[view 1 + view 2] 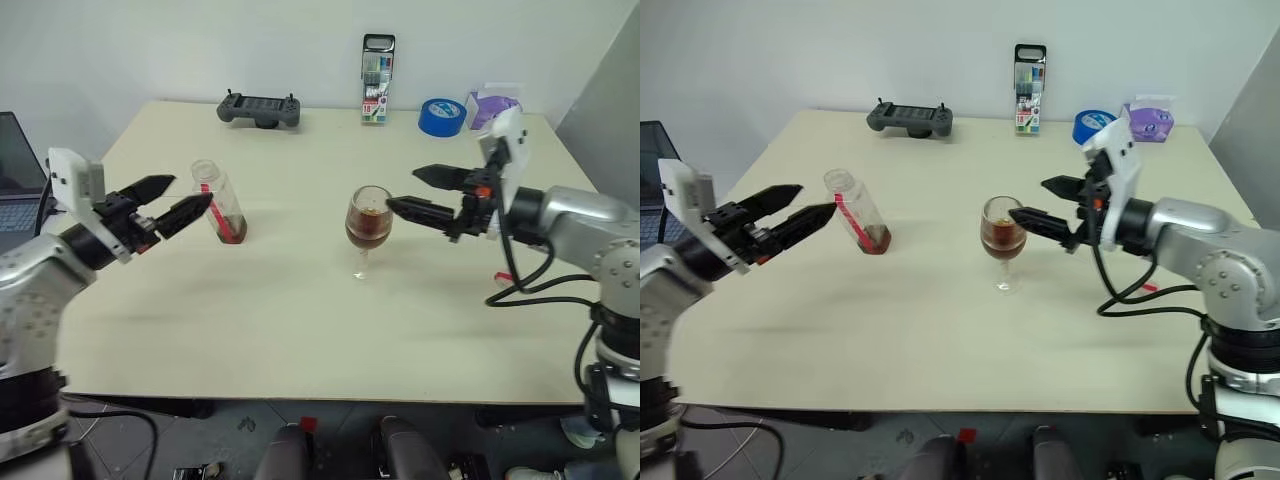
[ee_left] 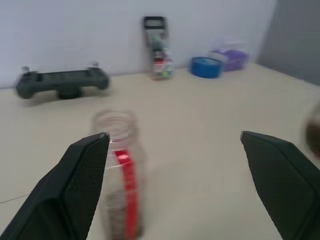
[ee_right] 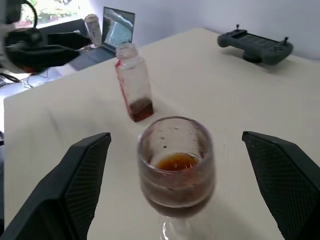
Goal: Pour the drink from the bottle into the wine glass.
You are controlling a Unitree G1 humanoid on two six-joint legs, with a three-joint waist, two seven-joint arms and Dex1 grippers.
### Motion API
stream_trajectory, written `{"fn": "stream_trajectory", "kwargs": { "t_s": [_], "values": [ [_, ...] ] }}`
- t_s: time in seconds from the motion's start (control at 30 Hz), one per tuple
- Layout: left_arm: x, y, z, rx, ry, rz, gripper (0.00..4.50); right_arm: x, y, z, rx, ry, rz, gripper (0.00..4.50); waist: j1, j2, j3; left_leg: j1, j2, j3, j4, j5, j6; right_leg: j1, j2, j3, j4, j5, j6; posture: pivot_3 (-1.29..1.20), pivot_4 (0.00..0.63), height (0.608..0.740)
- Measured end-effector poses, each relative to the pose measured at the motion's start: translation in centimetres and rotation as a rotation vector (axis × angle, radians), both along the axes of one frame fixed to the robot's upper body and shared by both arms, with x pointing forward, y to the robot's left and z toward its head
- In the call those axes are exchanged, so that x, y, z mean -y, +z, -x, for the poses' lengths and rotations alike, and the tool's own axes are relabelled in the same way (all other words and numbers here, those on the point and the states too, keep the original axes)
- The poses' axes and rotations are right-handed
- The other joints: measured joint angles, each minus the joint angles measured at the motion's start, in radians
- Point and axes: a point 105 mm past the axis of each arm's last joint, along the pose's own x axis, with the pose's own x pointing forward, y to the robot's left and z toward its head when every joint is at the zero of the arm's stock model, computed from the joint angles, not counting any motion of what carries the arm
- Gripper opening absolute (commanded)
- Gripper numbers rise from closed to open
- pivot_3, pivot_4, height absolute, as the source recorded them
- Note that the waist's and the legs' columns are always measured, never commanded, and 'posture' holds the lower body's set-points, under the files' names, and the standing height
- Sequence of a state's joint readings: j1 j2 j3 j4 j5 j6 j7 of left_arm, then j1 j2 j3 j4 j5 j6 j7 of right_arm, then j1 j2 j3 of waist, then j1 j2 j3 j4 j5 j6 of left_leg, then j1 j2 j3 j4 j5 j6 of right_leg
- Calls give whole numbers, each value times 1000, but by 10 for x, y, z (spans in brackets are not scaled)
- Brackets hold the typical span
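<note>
The bottle (image 1: 220, 205) stands uncapped on the table, clear plastic with a red label strip and a little dark drink (image 1: 232, 230) at its base. My left gripper (image 1: 185, 195) is open just left of it, level with its upper half, touching nothing; the left wrist view has the bottle (image 2: 120, 170) close behind one finger. The wine glass (image 1: 368, 220) stands mid-table, its bowl holding reddish-brown drink (image 3: 175, 161). My right gripper (image 1: 402, 190) is open just right of the bowl, apart from it, with the glass (image 3: 176, 165) between and beyond its fingers.
Along the table's far edge lie a grey game controller (image 1: 260, 108), an upright marker case (image 1: 377, 80), a blue tape roll (image 1: 442, 116) and a purple pack (image 1: 492, 105). A laptop (image 1: 15, 190) sits off the table's left side.
</note>
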State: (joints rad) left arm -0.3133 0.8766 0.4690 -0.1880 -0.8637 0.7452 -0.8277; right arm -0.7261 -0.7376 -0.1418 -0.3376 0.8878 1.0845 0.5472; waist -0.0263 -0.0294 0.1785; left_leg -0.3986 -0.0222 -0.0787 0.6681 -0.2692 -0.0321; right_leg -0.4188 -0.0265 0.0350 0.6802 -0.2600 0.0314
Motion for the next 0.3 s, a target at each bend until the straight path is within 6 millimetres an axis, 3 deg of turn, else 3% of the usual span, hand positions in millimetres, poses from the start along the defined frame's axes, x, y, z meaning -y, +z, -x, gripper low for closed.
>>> {"fn": "stream_trajectory", "kwargs": {
  "t_s": [0.13, 0.3],
  "values": [
    [24, 9, 20, -45, -201, 5, 4448, 27, -16, 12, -99, -2, 48, 4500, 1, 0, 0, 1, 0, 1, -2, 0, 0, 0, 0, 1, 0, 0, 0, 0, 150, 740],
    [28, 13, 23, -69, -261, -7, 4448, 33, -20, 25, -118, 41, 51, 4500, -10, 0, 0, 4, 5, 3, -4, 0, 0, 0, 5, 3, 1, 0, 0, 0, 150, 740]
  ]
}}
